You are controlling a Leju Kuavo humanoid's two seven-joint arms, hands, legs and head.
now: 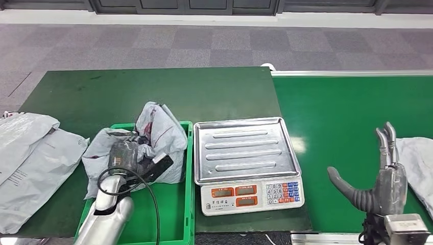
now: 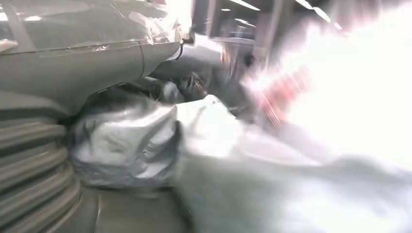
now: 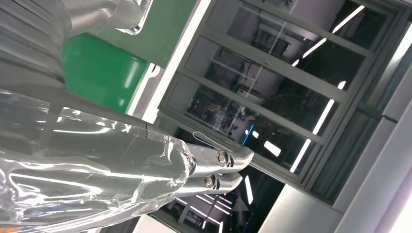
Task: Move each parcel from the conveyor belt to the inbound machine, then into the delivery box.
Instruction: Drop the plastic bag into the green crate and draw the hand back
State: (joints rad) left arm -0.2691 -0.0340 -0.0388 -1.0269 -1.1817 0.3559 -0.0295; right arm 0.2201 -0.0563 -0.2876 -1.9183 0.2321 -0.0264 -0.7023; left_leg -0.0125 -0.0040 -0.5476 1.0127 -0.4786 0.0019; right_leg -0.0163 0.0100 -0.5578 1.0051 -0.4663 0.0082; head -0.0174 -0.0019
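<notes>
The left hand is letting go of a crumpled grey parcel in the green crate. The right hand stands open and empty above the belt, fingers up and thumb out, just beside another parcel lying at the belt's right edge. Between crate and belt sits the scale, its tray bare; more bags lie left of the crate.

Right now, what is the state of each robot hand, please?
Left robot hand: letting go of the grey parcel in the green box.
Right robot hand: open, holds nothing, above the belt.
</notes>
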